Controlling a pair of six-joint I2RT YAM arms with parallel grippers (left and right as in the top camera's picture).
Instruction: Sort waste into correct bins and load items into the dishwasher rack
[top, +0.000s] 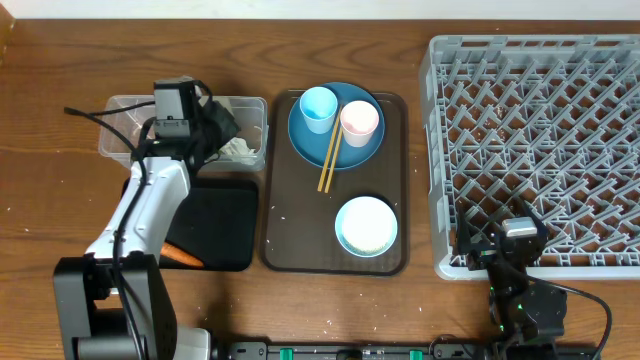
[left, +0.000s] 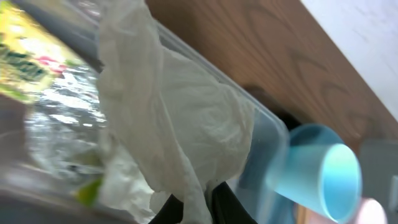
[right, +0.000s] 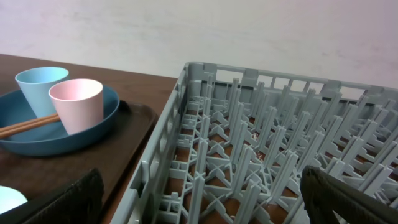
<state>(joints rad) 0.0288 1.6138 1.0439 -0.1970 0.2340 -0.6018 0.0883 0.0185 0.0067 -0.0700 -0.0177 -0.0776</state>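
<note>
Tissue (left: 180, 124) pinched in closed left hand (left: 198, 205) over clear tub (top: 250, 103), right hand (right: 202, 199) open.

Left wrist view is smeared: wrapper (left: 25, 68) is a yellow-green blur at the edge, tissue (left: 180, 124) covers the middle of the left gripper (left: 199, 208). Overhead, the left arm (top: 150, 200) hides much of the clear tub (top: 115, 130).

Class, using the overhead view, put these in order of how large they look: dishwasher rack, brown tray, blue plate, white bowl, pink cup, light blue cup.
1. dishwasher rack, though cut off at the frame edge
2. brown tray
3. blue plate
4. white bowl
5. pink cup and light blue cup: these look alike, so they are not ranked
</note>
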